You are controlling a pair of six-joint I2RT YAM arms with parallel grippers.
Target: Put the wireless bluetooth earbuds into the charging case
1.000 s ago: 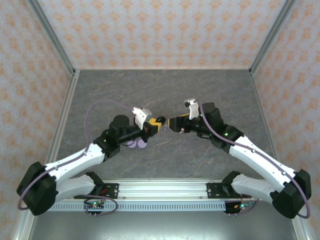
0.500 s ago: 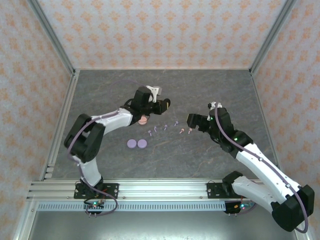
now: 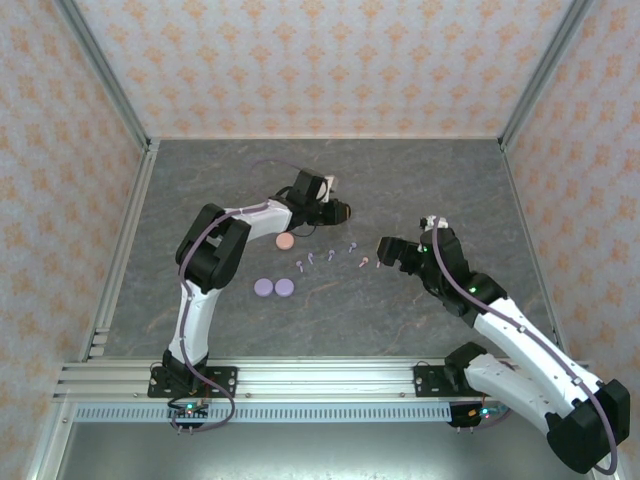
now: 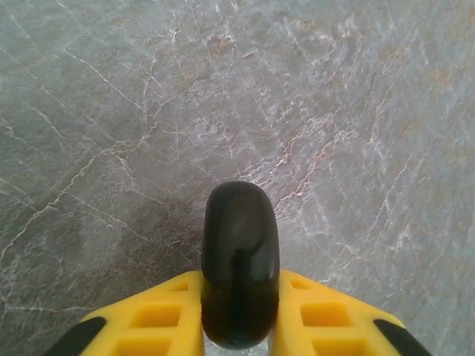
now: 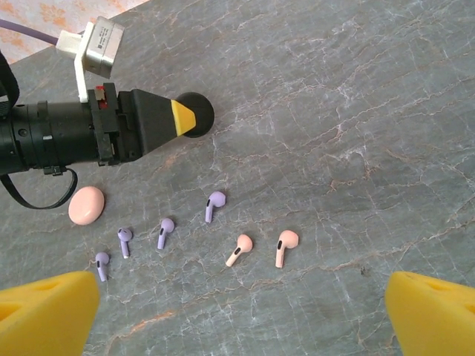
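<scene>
Earbuds (image 5: 165,232) of lilac and pink stemmed plastic: judged light, slick; pinch the bulb. Left gripper (image 4: 239,300) clamps glossy black round case (image 4: 239,252); right gripper (image 5: 239,311) gapes wide, empty.

Six earbuds (image 5: 166,228) are ranged in a row mid-surface (image 3: 440,180); one disc (image 3: 284,242) is set to their left, a pair of discs (image 3: 274,288) nearer the front edge.
</scene>
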